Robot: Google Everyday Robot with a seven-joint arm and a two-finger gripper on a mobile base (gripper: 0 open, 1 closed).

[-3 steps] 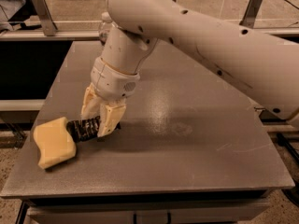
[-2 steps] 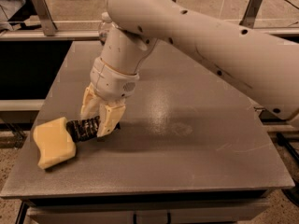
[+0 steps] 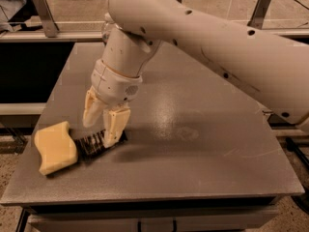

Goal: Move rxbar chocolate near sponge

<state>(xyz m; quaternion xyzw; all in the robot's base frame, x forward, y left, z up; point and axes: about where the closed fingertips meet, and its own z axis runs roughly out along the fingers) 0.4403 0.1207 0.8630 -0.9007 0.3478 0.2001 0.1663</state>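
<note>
Already the rxbar chocolate lies flat on the table, one end touching the sponge. The gripper sits low over the bar, just beside the sponge; it does not grip the bar. Best handling looks like a full opening, then a straight lift, so the wrapper is not dragged away.

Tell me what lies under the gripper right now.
The rxbar chocolate lies on the table under the gripper, one end next to the sponge. The gripper hides part of the bar.
</note>
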